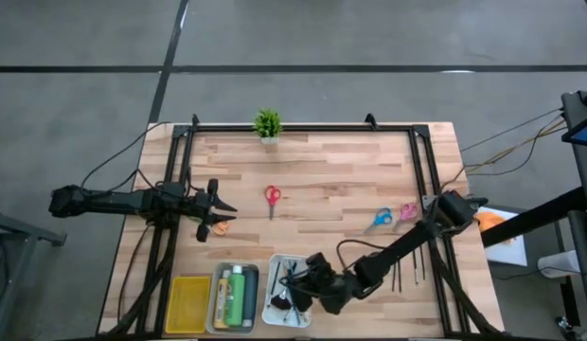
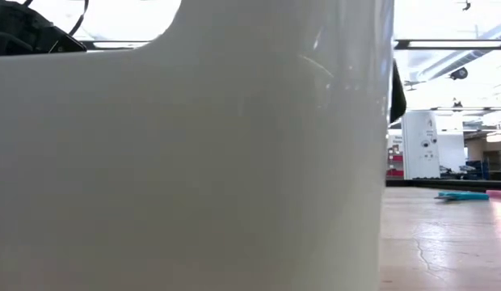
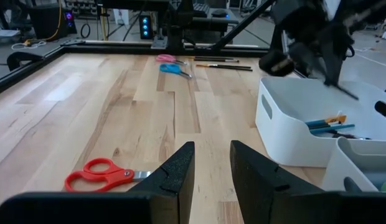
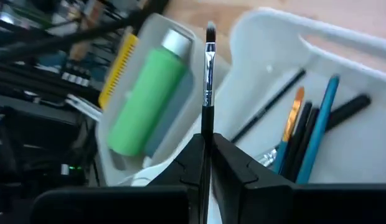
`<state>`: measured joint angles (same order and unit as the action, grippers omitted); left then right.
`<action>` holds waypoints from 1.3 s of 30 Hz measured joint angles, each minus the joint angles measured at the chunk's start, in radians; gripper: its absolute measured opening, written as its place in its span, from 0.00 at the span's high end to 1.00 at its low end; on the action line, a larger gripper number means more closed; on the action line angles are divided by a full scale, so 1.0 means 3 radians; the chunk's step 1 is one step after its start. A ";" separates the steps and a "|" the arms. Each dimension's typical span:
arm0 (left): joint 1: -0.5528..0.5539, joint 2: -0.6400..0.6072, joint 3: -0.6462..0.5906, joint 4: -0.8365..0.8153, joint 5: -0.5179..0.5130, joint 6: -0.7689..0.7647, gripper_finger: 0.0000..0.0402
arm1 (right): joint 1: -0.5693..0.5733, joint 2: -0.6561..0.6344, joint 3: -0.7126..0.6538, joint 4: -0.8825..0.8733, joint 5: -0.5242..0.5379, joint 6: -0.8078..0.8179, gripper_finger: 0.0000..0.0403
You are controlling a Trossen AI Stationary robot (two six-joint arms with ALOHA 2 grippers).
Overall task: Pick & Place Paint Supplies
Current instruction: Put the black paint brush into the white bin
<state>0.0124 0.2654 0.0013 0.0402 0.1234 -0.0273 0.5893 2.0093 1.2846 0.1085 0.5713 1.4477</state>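
Observation:
My right gripper (image 1: 295, 284) hangs over the white tray (image 1: 275, 317) at the table's near edge, shut on a thin dark brush (image 4: 209, 74). Several brushes and pencils (image 4: 305, 124) lie in that tray. Beside it a green paint bottle (image 4: 149, 106) lies in the grey tray (image 1: 218, 317). My left gripper (image 3: 211, 168) waits open at the table's left, nothing between its fingers. Red scissors (image 1: 272, 197), blue scissors (image 1: 379, 219), pink scissors (image 1: 408, 211) and loose brushes (image 1: 407, 270) lie flat on the wood. Orange scissors (image 1: 221, 227) lie by the left gripper. My right gripper pinches the brush's dark shaft (image 4: 207, 124) between its two fingers. The fingers slant down from the table's right toward its near left, and the brush runs on ahead along them. Its ferrule and bristle tip (image 4: 210, 31) stick out past the fingertips, clear of the trays.
A yellow tray (image 1: 189, 303) stands left of the grey one. A small potted plant (image 1: 267, 123) sits at the far edge. A black frame (image 1: 303, 127) borders the table. In the low view the white tray's wall (image 2: 194, 162) blocks most of the picture.

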 joint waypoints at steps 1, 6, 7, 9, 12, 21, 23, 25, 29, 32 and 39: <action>0.0000 0.0004 0.0000 0.0000 0.0000 -0.0001 0.74 | -0.0013 0.0027 0.0046 -0.0090 -0.0051 0.0057 0.96; 0.0000 0.0019 0.0000 -0.0003 0.0000 0.0000 0.74 | -0.0069 0.0101 0.0304 -0.0655 -0.0209 0.0189 0.96; 0.0000 0.0018 0.0000 -0.0002 -0.0001 0.0000 0.74 | -0.0082 0.0101 0.0348 -0.0738 -0.0230 0.0197 0.96; 0.0000 0.0025 0.0000 0.0000 -0.0001 0.0000 0.74 | -0.0103 0.0097 0.0414 -0.0884 -0.0253 0.0204 0.96; 0.0000 0.0023 0.0000 0.0002 0.0000 0.0000 0.74 | -0.0140 0.0093 0.0512 -0.1167 -0.0397 0.0310 0.96; 0.0000 0.0023 0.0000 0.0000 0.0000 0.0000 0.74 | -0.0258 0.0093 0.0584 -0.1523 -0.0886 0.0361 0.96; 0.0000 0.0023 0.0000 0.0000 0.0000 0.0000 0.74 | -0.0273 0.0093 0.0579 -0.1529 -0.0922 0.0362 0.96; 0.0000 0.0023 0.0000 0.0000 0.0000 0.0000 0.74 | -0.0286 0.0093 0.0578 -0.1571 -0.0942 0.0362 0.96; 0.0000 0.0023 0.0000 0.0000 0.0000 0.0000 0.74 | -0.0304 0.0093 0.0579 -0.1578 -0.0950 0.0360 0.96; 0.0000 0.0023 0.0000 0.0000 0.0000 0.0000 0.74 | -0.0320 0.0093 0.0579 -0.1583 -0.0952 0.0356 0.96; 0.0000 0.0023 0.0000 0.0000 -0.0001 -0.0001 0.74 | -0.0337 0.0093 0.0579 -0.1584 -0.0975 0.0315 0.82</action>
<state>0.0124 0.2722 0.0013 0.0402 0.1231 -0.0275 0.4881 2.0373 1.4582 -0.3668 0.2787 1.5422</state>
